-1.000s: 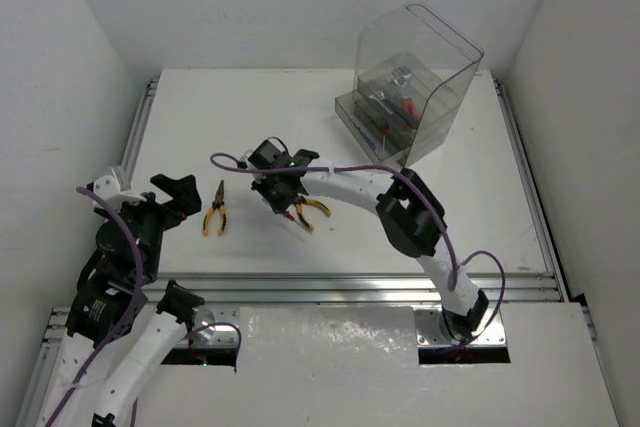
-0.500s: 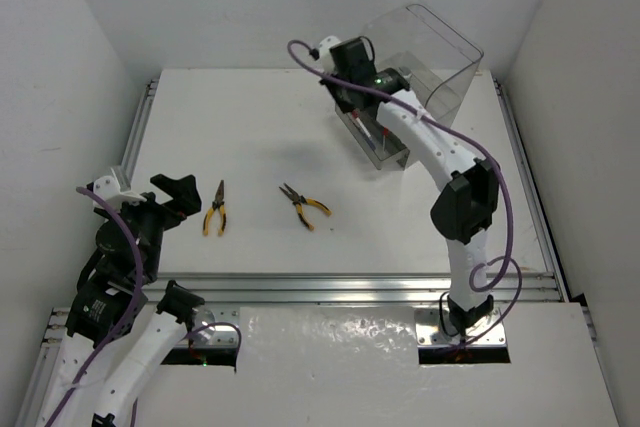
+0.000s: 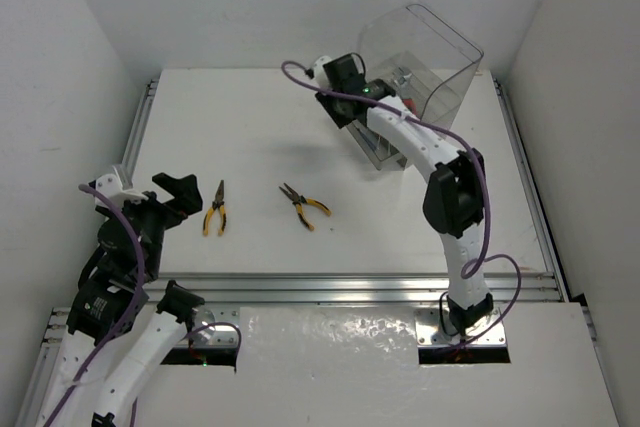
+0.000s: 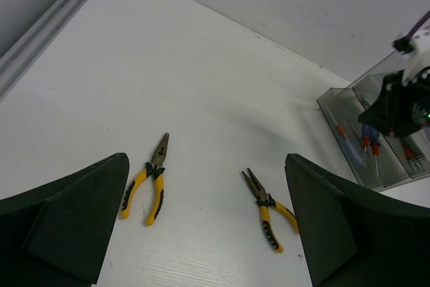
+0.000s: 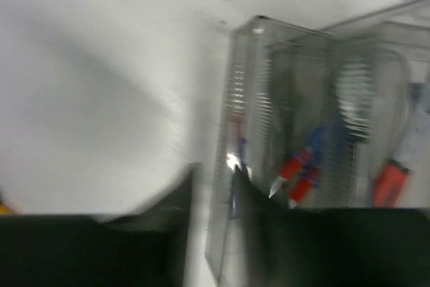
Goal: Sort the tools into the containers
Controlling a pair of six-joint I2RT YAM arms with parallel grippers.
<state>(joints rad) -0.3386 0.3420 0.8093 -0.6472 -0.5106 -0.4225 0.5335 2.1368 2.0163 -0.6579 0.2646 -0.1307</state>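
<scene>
Two yellow-handled pliers lie flat mid-table, one on the left [image 3: 214, 209] [image 4: 151, 179] and one on the right [image 3: 305, 205] [image 4: 265, 210]. My left gripper [image 3: 175, 192] [image 4: 207, 166] hovers near the left pliers, open and empty. The containers are grey-tinted trays [image 3: 385, 147] [image 4: 376, 159] [image 5: 282, 99] under a clear box [image 3: 425, 57] at the back right. Blue- and red-handled screwdrivers [image 4: 346, 140] [image 5: 295, 166] lie in the trays. My right gripper [image 3: 345, 107] [image 5: 211, 179] hangs over the trays' left edge. Its view is blurred, with the jaws apart and nothing seen between them.
Metal rails [image 3: 350, 287] run along the table's front edge and both sides. White walls close in at the left, back and right. The right arm [image 3: 440, 167] arches over the table from its base up to the trays.
My right arm has swung from beside the right pliers up to the trays, and its jaws have spread. Both pliers and the left arm have stayed put.
</scene>
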